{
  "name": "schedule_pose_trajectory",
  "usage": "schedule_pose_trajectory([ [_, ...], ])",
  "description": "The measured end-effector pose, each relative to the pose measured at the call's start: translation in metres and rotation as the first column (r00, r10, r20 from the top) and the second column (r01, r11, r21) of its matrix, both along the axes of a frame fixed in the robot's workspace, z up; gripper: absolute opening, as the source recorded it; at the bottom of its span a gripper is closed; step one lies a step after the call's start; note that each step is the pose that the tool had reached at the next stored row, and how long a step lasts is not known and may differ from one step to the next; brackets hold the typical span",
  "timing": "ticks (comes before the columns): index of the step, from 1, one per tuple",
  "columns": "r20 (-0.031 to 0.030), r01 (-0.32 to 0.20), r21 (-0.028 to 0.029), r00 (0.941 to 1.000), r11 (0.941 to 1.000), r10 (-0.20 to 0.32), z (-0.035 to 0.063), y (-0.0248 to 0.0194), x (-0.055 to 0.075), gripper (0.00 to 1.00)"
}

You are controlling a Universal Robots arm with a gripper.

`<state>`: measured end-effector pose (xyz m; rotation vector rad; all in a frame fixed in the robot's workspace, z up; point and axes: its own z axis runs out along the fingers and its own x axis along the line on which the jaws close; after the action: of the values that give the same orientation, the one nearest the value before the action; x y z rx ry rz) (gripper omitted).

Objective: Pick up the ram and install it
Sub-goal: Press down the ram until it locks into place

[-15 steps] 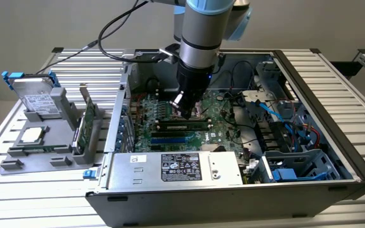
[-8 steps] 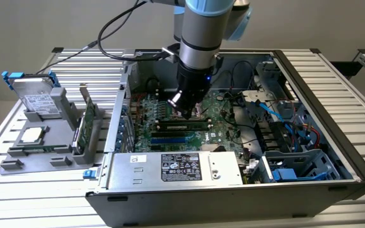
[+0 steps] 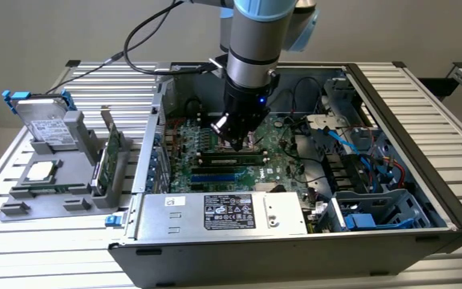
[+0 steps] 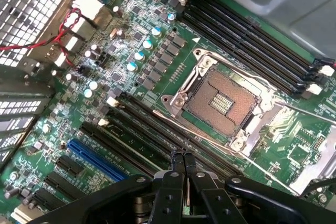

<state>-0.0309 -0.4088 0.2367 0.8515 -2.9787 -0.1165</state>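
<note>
**Ram sits in its slot under the closed fingers**

Ram (image 3: 229,159) lies flat and long in a slot on the motherboard (image 3: 215,174), inside the open computer case (image 3: 423,180). It looks like a dark stick just in front of the processor socket (image 4: 223,100), toward the power supply box (image 3: 223,214) with the white sticker. I cannot tell if it is pushed all the way in.

The gripper (image 3: 237,144) hangs right above the ram, with its tips very close to the top edge. In the wrist view the gripper (image 4: 182,157) has its two black fingers (image 4: 175,169) pressed together, closed, with nothing between them. The socket is open and empty, with a silver frame around it. Black memory slots (image 4: 247,35) run on both sides of the socket. A blue slot (image 4: 97,158) lies farther from the socket, past the near black slots.

Outside the case, on the exterior view's left, a gray holder (image 3: 55,180) stands on the counter (image 3: 22,241). It carries a hard drive (image 3: 50,129), a small square processor chip (image 3: 43,170) and a green card (image 3: 110,150) standing on edge.
</note>
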Motion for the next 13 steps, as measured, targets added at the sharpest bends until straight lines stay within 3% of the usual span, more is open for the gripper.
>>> schedule_pose_trajectory([
  [8, -0.0039, 0.034, -0.0012, 0.9994, 0.9994, -0.034, 0.0000, -0.0002, -0.0004, 0.10],
  [13, -0.0066, 0.040, -0.0078, 0.9992, 0.9992, -0.040, 0.0001, -0.0005, -0.0017, 0.10],
])
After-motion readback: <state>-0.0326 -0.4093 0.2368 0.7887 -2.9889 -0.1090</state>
